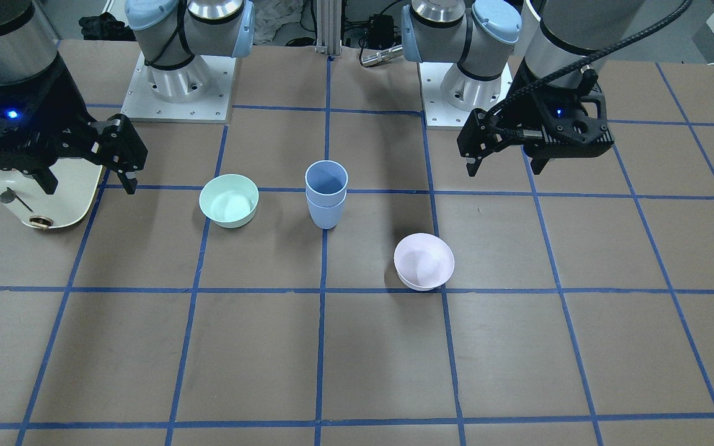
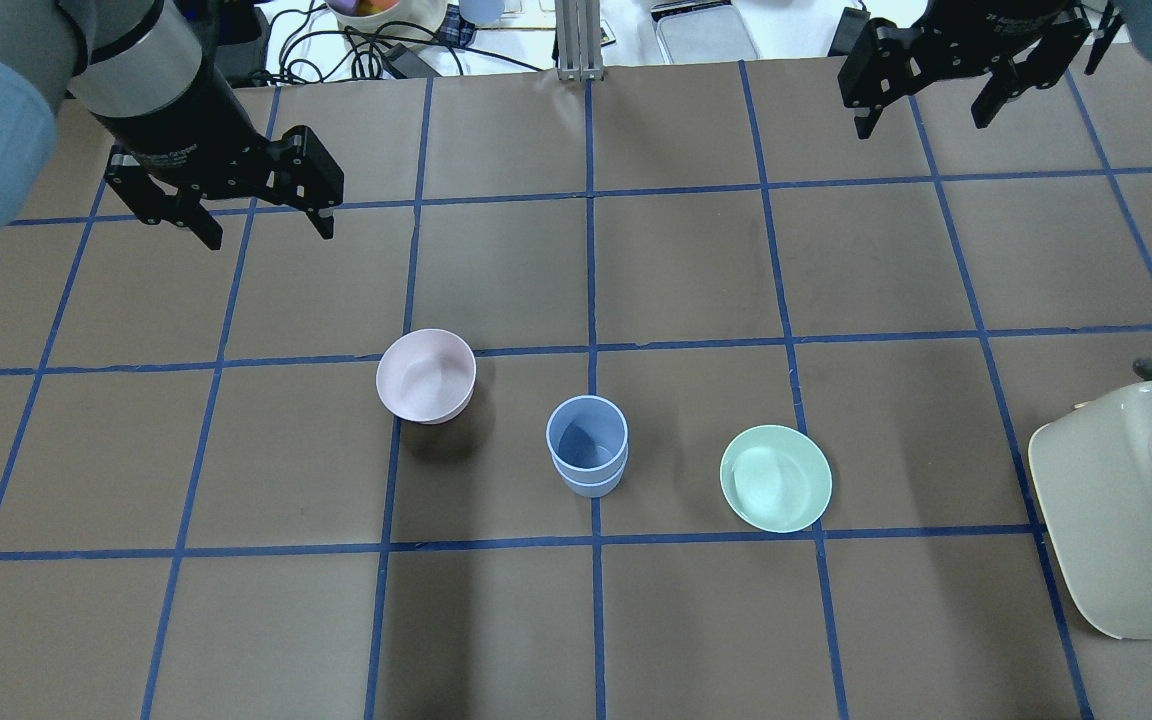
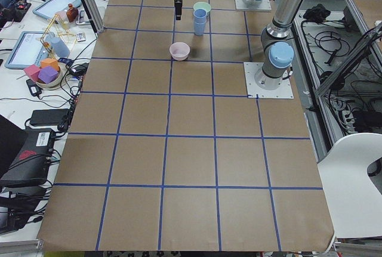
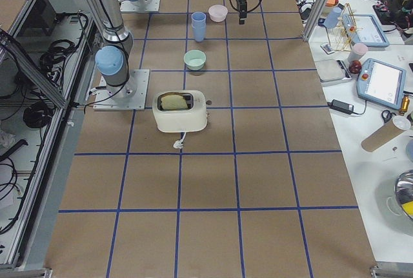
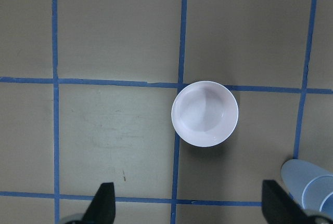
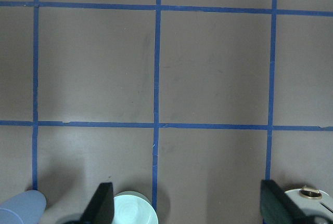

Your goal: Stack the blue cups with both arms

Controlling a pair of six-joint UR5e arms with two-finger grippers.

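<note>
The 2 cups [image 2: 587, 458] are nested upright mid-table, between the pink bowl [image 2: 426, 376] and green bowl [image 2: 776, 478]. They are judged light, stiff and smooth, best pinched across the rim wall. The left gripper [image 2: 264, 228] and right gripper [image 2: 921, 118] are spread wide, empty, well away. The table [image 2: 886, 260] is flat, taped paper; a toaster [image 2: 1126, 510] is set near the edge.

The overhead view looks forward and down over the brown, blue-gridded table [image 2: 686, 270]; the front-facing one looks back steeply from the opposite side. Side views stand far back at its ends. Both wrist views look straight down, close, sharing the stacked pale-blue plastic cups [image 5: 312, 190].
</note>
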